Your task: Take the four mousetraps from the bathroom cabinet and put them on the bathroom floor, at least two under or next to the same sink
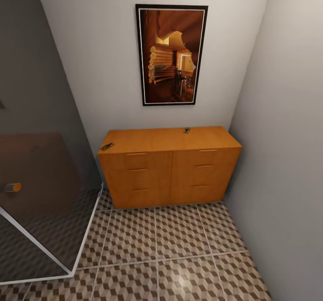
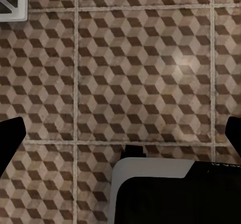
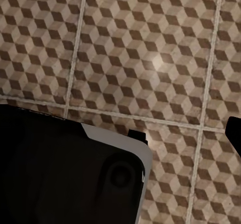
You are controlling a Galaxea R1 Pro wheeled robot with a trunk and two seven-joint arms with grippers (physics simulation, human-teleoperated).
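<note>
Two mousetraps (image 1: 106,147) (image 1: 186,130) lie on the cabinet (image 1: 170,170) ahead of me. My left tool (image 2: 120,133) is released above the bathroom floor (image 2: 145,73); my right tool is open.

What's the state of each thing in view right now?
cabinet: all six drawers shut.
mousetrap on the cabinet top's front left corner: lying flat, untouched.
mousetrap near the back of the cabinet top: lying flat, untouched.
bathroom floor: no mousetrap on the part that shows.
framed picture: hanging upright on the wall.
left gripper: jaws wide apart, holding nothing.
right gripper: jaws wide apart, holding nothing.
</note>
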